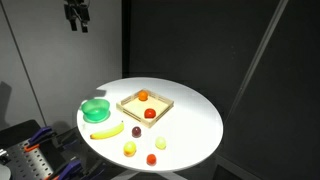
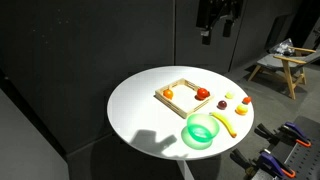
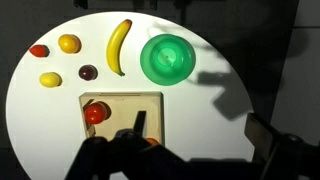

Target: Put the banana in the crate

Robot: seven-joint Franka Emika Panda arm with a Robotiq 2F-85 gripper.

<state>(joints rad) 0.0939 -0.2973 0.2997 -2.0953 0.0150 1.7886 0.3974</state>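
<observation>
The yellow curved banana [image 1: 107, 130] lies on the round white table beside the green bowl; it shows in both exterior views [image 2: 222, 123] and at the top of the wrist view [image 3: 119, 46]. The light-wood crate [image 1: 133, 103] sits mid-table [image 2: 180, 96] and holds a red fruit [image 3: 96, 113] and a small orange one [image 1: 143, 96]; the wrist view shows the crate's rim [image 3: 120, 93]. My gripper [image 1: 77, 15] hangs high above the table [image 2: 217, 20], well away from the banana. Its fingers [image 3: 200, 128] are spread, open and empty.
A round green bowl [image 3: 166, 58] stands next to the banana. Small fruits lie near the table edge: a dark plum [image 3: 88, 72], two yellow ones [image 3: 69, 44] [image 3: 50, 79] and a red one [image 3: 39, 50]. Dark wall panels surround the table.
</observation>
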